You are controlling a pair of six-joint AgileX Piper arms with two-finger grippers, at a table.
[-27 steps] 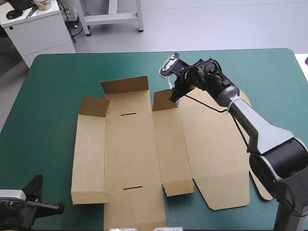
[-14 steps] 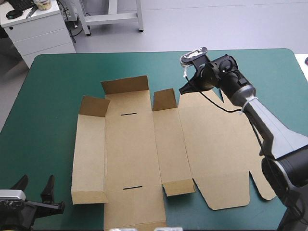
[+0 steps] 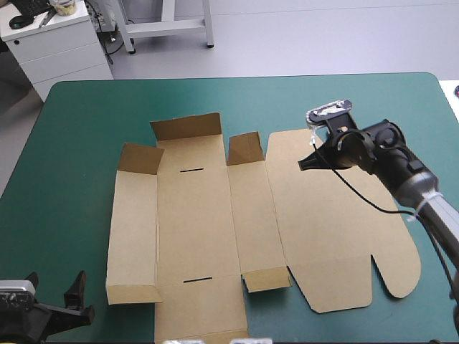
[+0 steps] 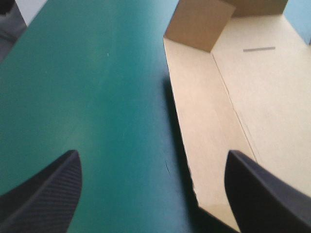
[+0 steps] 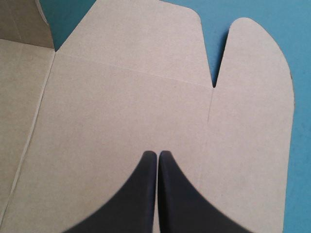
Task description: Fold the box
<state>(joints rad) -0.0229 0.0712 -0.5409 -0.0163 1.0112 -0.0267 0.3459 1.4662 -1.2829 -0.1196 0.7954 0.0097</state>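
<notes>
Left fingers (image 3: 56,283): they stood wide apart and held nothing, well above the desk (image 3: 72,143) at its near left corner. The box's left edge lay just ahead of them.
Box (image 3: 201,215): it lay mid-desk as a mostly flat sheet, with little of the folding done, by my reading.
Left wall (image 3: 133,229): the panel lay flat, with its far flap (image 3: 140,158) raised.
Base (image 3: 193,222): it was flat, with a slot near each end and its far flap (image 3: 188,127) upright.
Inner wall (image 3: 254,215): it lay flat too, its far flap (image 3: 246,149) tipped up.
Lid (image 3: 337,222): it was spread flat toward the desk's right side, rounded tabs outermost.
Right fingers (image 3: 303,165): they were pressed together into one point and gripped nothing. They were over the lid's far part, well clear of it.
Step in hand: most likely raising the left wall.
How to do it well: you needed to slip one left finger under the wall's outer edge and swing it up along its crease. Pinning the base with the shut right fingers would have kept the sheet from moving.
Risk: the light board could have slid on the cover, or bent away from the crease.
</notes>
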